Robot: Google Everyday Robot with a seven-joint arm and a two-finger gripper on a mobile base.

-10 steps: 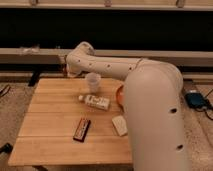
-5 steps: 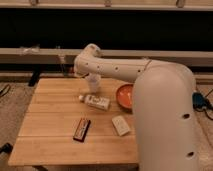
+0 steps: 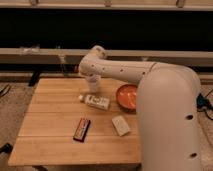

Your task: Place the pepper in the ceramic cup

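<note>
Arm swings right, uncovering the counter's right side

Near to far: flat dark bar, round orange bowl now exposed, small whitish ceramic cup under the end effector; grip undeterminable, slim red pepper unseen.

The arm has swung rightward across the view: its big white body, which a second ago covered the orange bowl and most of the right side of the tabletop, now sits further right, so the bowl shows. The wrist end with the tool has moved right along the far edge and now stands over the ceramic cup, hiding its upper part.
</note>
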